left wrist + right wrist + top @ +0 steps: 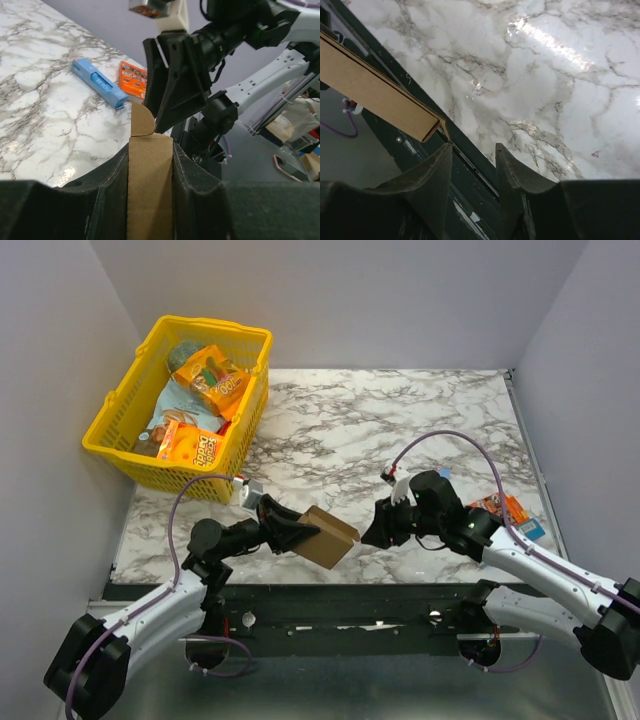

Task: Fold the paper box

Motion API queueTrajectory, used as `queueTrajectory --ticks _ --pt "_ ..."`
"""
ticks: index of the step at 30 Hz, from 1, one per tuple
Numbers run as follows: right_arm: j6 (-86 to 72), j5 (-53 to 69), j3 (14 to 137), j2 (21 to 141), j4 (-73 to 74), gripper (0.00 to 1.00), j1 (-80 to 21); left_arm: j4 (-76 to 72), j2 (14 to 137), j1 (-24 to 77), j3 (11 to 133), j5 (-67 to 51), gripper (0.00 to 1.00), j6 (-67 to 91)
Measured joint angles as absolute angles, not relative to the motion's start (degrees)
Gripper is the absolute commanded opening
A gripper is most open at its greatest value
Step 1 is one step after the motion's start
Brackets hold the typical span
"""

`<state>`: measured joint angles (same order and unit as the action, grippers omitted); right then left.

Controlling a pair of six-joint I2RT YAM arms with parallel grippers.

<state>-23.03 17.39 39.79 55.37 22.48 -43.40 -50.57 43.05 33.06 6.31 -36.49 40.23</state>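
Marble table (400,420), near edge: paper box (328,536) held above it, clamped in the left gripper (297,532), body apparently folded into a box shape, rounded end tab (142,120) not yet tucked; right gripper (378,532) parted, empty, just beside that end.

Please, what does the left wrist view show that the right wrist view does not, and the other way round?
Only the left wrist view: the left gripper clamped on the paper box, the box's rounded tab, and a blue packet and an orange packet lying on the table.
Only the right wrist view: the gap between the fingers of the right gripper, open and empty, with a corner of the paper box just beyond one fingertip.
Both: the paper box, the marble table and the right gripper, which the left wrist view sees from outside.
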Motion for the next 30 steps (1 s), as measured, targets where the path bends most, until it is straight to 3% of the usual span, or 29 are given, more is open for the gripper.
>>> queueTrajectory --ticks 20,30 --pt "-22.44 26.76 37.21 53.63 14.55 0.44 -43.38 -54.00 43.27 32.47 6.33 -39.33 0.08 42.70" --pt "-22.61 27.14 38.00 55.59 14.61 0.34 -43.38 -53.93 42.61 32.47 6.33 -39.53 0.08 42.72"
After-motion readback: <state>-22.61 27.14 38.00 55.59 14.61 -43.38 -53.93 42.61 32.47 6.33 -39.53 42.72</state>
